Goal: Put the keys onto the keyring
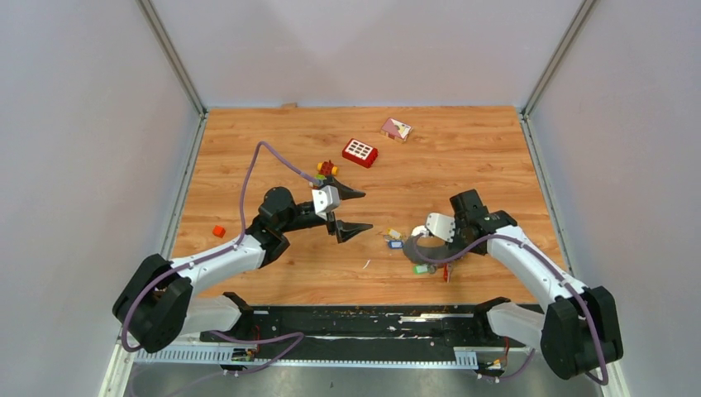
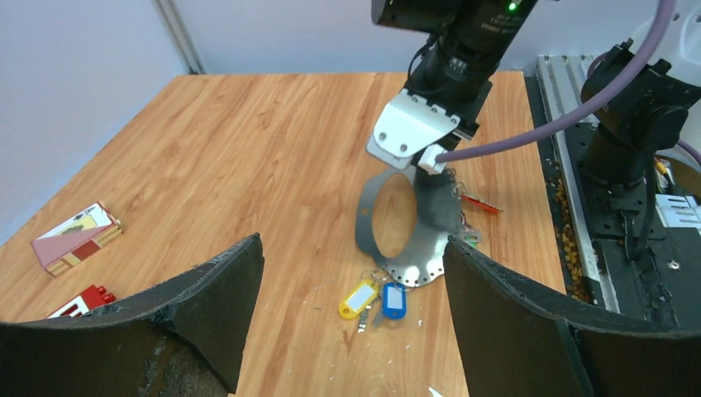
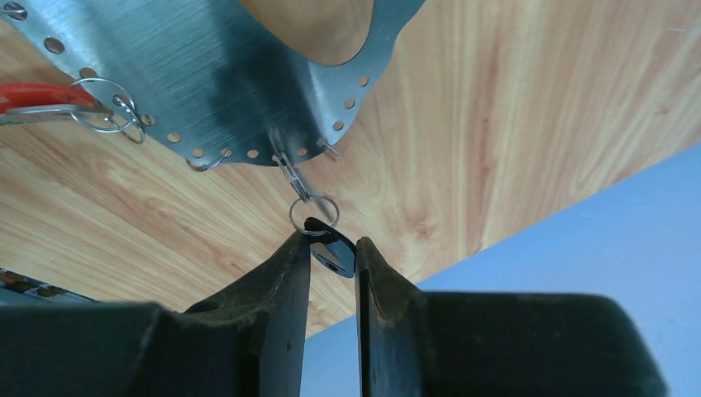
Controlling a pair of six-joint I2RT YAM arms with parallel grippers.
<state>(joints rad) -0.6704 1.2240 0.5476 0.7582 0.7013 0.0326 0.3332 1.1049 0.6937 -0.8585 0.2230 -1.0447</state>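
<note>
Between the right fingers (image 3: pixel 273 314), nearly shut, sits one small key (image 3: pixel 333 256), pinched so its loop (image 3: pixel 314 213) can hook onto the keyring (image 3: pixel 248 83) just past their tips, while the left fingers (image 2: pixel 207 314) gape wide and empty, facing the ring, maybe to help.

Wood-grain table (image 1: pixel 248 141) enclosed by plain pale grey walls (image 1: pixel 364 50).
</note>
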